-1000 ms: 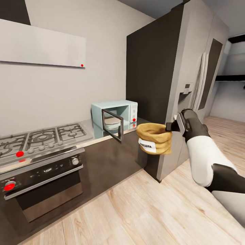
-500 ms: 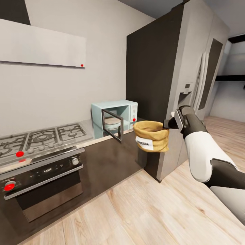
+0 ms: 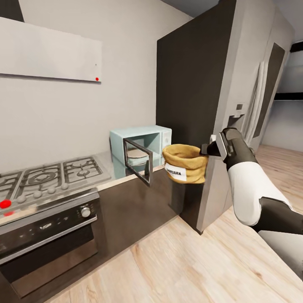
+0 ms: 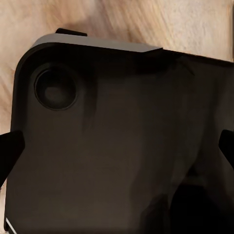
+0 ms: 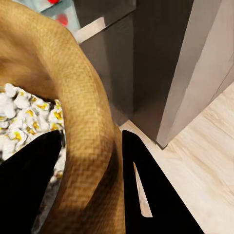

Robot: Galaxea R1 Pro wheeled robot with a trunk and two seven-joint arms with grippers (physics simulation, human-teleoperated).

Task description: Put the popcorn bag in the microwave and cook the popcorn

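Since a second ago my right arm has carried the popcorn bag (image 3: pixel 184 163) up and closer to the microwave (image 3: pixel 141 145), and my head view has shifted. My right gripper (image 3: pixel 207 150) is clamped on the bag's rolled rim, one of the fingers (image 5: pixel 29 180) inside the mouth and the other outside. The bag hangs in the air just off the bench (image 3: pixel 126 176) end, beside the open microwave door (image 3: pixel 137 161). White popcorn (image 5: pixel 22 119) is visible inside the bag.

Step in hand, as I judge it: transport to the microwave. The next move calls for moving the bag left and forward past the door's inner side and into the cavity, keeping the mouth upward.

Obstructions: the open door projects past the bench's front edge, to the left of the bag's way into the cavity. The tall dark cabinet (image 3: pixel 191 84) stands close behind. The hob (image 3: pixel 50 176) and oven (image 3: pixel 46 235) lie well apart.

My left gripper: I cannot tell its state; a dark panel (image 4: pixel 122 141) fronts the left wrist view.
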